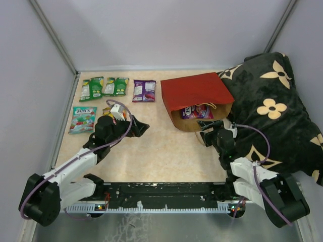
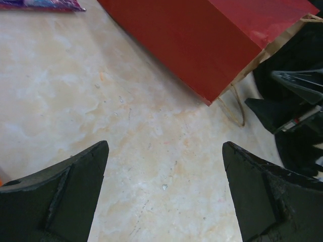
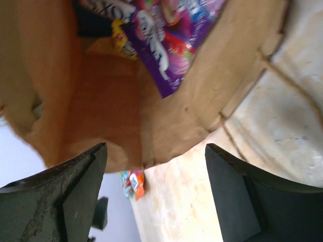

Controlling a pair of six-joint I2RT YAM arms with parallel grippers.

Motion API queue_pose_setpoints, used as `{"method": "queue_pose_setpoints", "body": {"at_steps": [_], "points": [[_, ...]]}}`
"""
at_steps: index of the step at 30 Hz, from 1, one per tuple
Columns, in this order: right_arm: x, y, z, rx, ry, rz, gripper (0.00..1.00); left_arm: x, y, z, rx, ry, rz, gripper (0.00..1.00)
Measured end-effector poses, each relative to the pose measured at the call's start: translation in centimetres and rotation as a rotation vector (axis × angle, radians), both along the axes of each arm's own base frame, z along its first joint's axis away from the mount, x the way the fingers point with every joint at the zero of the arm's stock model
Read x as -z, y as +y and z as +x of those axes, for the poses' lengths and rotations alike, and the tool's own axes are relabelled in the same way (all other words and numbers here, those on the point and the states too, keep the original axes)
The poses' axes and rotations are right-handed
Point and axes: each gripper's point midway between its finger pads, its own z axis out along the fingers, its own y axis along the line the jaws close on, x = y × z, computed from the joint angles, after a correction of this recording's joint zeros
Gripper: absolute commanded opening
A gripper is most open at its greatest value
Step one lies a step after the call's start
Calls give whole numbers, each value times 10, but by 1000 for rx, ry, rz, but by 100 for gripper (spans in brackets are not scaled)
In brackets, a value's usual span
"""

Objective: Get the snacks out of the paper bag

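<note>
The paper bag (image 1: 194, 89) lies on its side, red face up, its brown mouth turned toward the arms. Snacks (image 1: 197, 112) show inside the mouth. In the right wrist view a purple packet (image 3: 161, 45) sits among them against the kraft wall (image 3: 101, 111). My right gripper (image 1: 207, 135) (image 3: 156, 147) is open just outside the mouth, with the bag's lip ahead of its fingertips. My left gripper (image 1: 141, 128) (image 2: 166, 144) hangs open over bare table, left of the bag (image 2: 202, 45). Two green packets (image 1: 91, 88) (image 1: 116, 86), a purple one (image 1: 144, 91) and a green-white one (image 1: 83, 119) lie on the table.
A black pillow with cream flowers (image 1: 272, 106) fills the right side, touching the bag. The bag's string handle (image 2: 232, 108) trails on the table by its mouth. Grey walls close in the table on three sides.
</note>
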Motion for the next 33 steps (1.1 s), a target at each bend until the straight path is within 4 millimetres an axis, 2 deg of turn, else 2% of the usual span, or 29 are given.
{"method": "queue_pose_setpoints", "body": {"at_steps": [5,11,22,33], "points": [[21,-9,12,90,114,-6,72,6,-15,-7,66,61,-63,100],[22,-13,36,152,134,-33,64,-1,-24,-14,123,68,-113,100],[50,-10,70,218,222,-55,54,-18,-19,-17,118,3,-106,100],[61,-13,100,302,248,-68,44,-8,-17,-22,130,35,-63,100]]}}
